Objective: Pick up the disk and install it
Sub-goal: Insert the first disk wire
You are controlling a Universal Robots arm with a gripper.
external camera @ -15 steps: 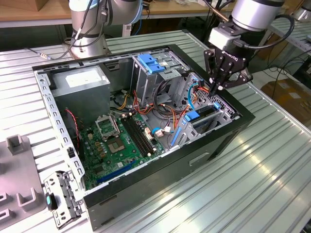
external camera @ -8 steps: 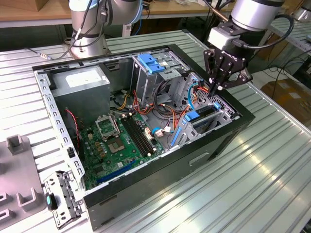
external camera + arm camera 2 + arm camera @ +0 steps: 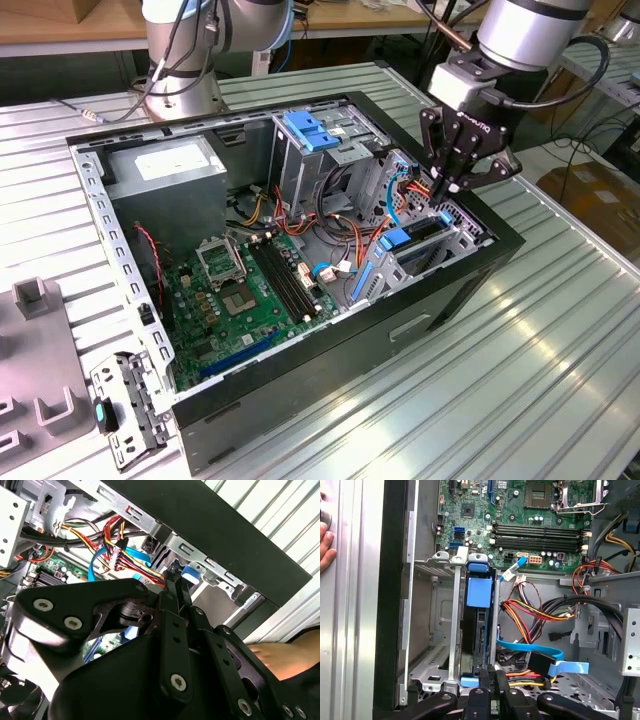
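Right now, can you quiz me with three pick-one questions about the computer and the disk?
1. Where is the disk?
A) on the table
B) standing on edge in the metal bay
C) on the green board

2. What colour is its plastic frame?
A) red
B) yellow
C) blue

3. The computer case is:
A) open
B) closed
C) upside down

Answers:
1 B, it sits between the bay's rails, under the gripper.
2 C, the frame is bright blue.
3 A, the parts inside show.
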